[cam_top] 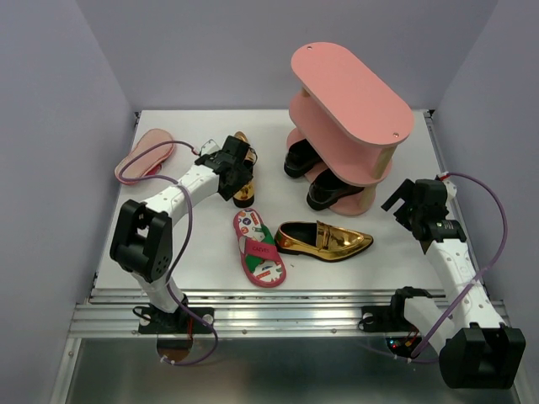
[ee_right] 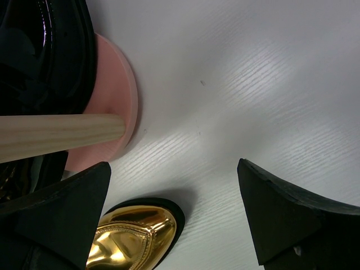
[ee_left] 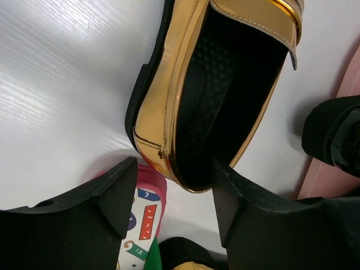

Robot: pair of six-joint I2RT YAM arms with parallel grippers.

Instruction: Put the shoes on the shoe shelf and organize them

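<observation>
Shoes lie on a white bench (cam_top: pixel 396 261) between lavender walls (cam_top: pixel 50 126).

Top view: the pink shoe shelf (cam_top: pixel 354 109) stands back right, with black loafers (cam_top: pixel 299 160) on its bottom board. A front gold loafer (cam_top: pixel 324 240) and a flip-flop (cam_top: pixel 259 247) lie front centre. The other flip-flop (cam_top: pixel 145 154) lies back left.

Left wrist: the left tool (ee_left: pixel 174 180) is open, its fingers either side of the second gold loafer (ee_left: pixel 214 84) at the heel.

Right wrist: the right tool (ee_right: pixel 174 185) gapes over bare bench beside the shelf's foot.
</observation>
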